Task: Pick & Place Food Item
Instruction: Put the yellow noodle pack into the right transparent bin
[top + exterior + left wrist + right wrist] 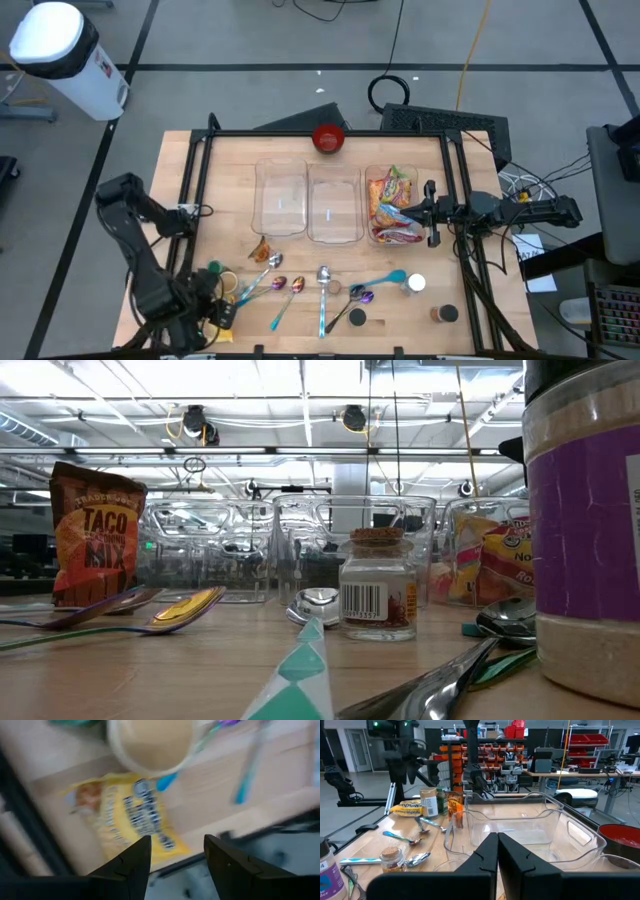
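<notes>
From above I have the left gripper [218, 312] down at the table's near-left corner, over a yellow packet [224, 334] that peeks out at the very edge, just beside a green-lidded jar [215, 271]. The right gripper [432, 212] waits over the right-hand clear bin [392, 178], the one already stuffed with snack bags; the other two bins beside it look empty.

The table-level camera gives me a taco mix pouch [97, 532], a small cork-stoppered spice jar [378, 595] and scattered spoons — only a bit of the right gripper shows here.

My left wrist camera is the useful one: the fingers [131, 866] stand partly apart with nothing between them, poised above the yellow packet [131, 820], which lies flat beside the jar's lid.

The right wrist camera shows that arm's fingers [485, 857] pressed together, empty, looking across the clear bins.

I judge the packet light, soft and crinkly — slippery film, probably. I'd pinch across its narrow width near the middle, so it doesn't fold or slide out.
</notes>
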`<state>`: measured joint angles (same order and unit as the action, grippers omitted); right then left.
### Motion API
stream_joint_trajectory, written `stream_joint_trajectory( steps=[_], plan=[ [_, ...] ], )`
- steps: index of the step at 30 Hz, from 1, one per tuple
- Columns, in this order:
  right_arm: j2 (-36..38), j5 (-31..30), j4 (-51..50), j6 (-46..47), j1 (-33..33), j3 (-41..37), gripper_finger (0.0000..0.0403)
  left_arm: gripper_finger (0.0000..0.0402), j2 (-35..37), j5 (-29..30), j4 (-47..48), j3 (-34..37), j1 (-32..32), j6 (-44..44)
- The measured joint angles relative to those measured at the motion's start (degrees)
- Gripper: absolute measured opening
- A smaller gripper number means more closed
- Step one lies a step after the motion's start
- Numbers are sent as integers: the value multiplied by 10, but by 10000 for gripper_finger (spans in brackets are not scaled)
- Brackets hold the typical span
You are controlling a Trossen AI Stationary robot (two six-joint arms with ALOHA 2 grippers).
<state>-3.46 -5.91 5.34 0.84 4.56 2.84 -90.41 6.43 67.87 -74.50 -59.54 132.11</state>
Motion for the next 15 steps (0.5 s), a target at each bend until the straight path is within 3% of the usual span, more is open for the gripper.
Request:
stream_joint_trajectory(
  steps=[4,15],
  plan=[
    [0,0,0,0,0,0,0,191,-36,-50,5,0,2,-4],
    [0,0,0,0,0,0,0,191,-112,-50,-28,0,8,2]
  ],
)
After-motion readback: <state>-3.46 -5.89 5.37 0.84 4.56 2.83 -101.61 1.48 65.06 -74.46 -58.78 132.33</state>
